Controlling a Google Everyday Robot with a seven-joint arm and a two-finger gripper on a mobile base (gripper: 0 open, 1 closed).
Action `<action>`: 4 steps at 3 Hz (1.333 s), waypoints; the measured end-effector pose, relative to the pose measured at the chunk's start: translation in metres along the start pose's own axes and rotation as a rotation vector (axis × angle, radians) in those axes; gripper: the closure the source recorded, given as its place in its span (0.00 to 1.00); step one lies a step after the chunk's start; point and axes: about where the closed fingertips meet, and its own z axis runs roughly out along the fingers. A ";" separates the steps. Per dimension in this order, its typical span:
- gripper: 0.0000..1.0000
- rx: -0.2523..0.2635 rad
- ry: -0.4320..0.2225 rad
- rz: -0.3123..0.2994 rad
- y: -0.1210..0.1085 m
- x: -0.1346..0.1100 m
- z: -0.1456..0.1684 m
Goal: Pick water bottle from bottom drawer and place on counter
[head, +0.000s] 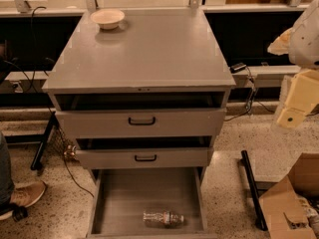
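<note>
Water bottle (163, 218) lies near bottom drawer (144, 188) front lip; gripper (298, 101) hangs right of counter (149, 54), open.

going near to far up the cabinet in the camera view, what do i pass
water bottle lying in the bottom drawer → middle drawer → top drawer → counter → bowl; gripper is off at the right edge, beside the top drawer

writing on cabinet (99, 124): none readable.
writing on water bottle (163, 218): none readable.
gripper (295, 107): far right, apart from the cabinet.
</note>
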 end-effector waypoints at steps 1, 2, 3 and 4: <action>0.00 0.000 0.000 0.000 0.000 0.000 0.000; 0.00 -0.034 -0.051 0.023 0.009 0.005 0.029; 0.00 -0.089 -0.134 0.050 0.024 0.010 0.079; 0.00 -0.136 -0.206 0.098 0.040 0.015 0.131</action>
